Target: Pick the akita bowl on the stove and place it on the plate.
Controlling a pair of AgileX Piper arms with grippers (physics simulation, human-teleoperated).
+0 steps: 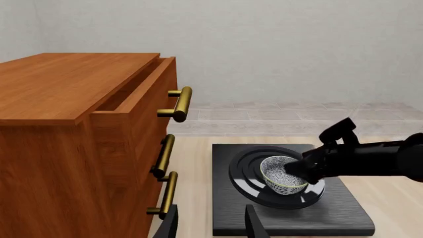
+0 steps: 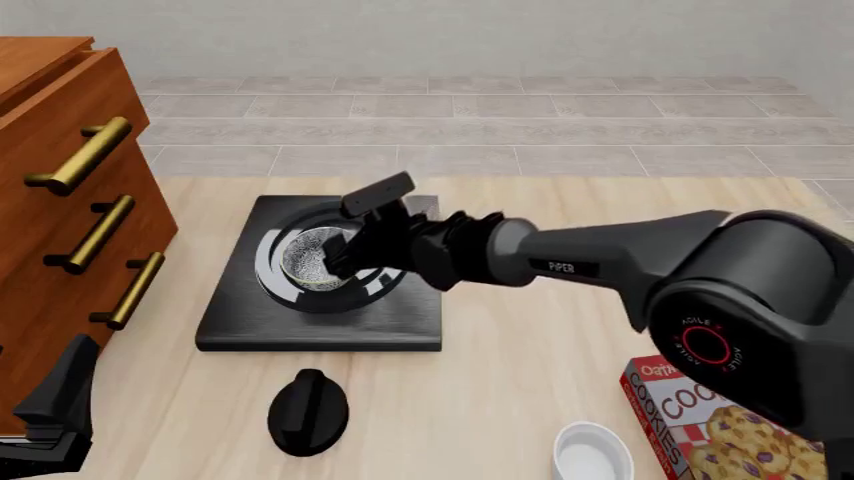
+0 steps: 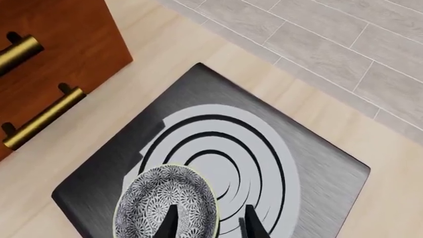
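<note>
Right claw (image 3: 208, 220) straddles akita bowl (image 3: 165, 203) rim on stove (image 3: 317, 168), seemingly unclosed.

Wooden dresser (image 2: 60, 200), grey tiled floor (image 2: 534, 125)

The big light wooden table (image 2: 534, 340) holds everything. A flat square black stove (image 2: 320, 325) lies on it, near the brown wooden chest of drawers (image 2: 54, 210) at its left side. Closer to us lie a small black knob (image 2: 307, 410), a round white cup (image 2: 595, 453) and a red cookie box (image 2: 687, 420).
</note>
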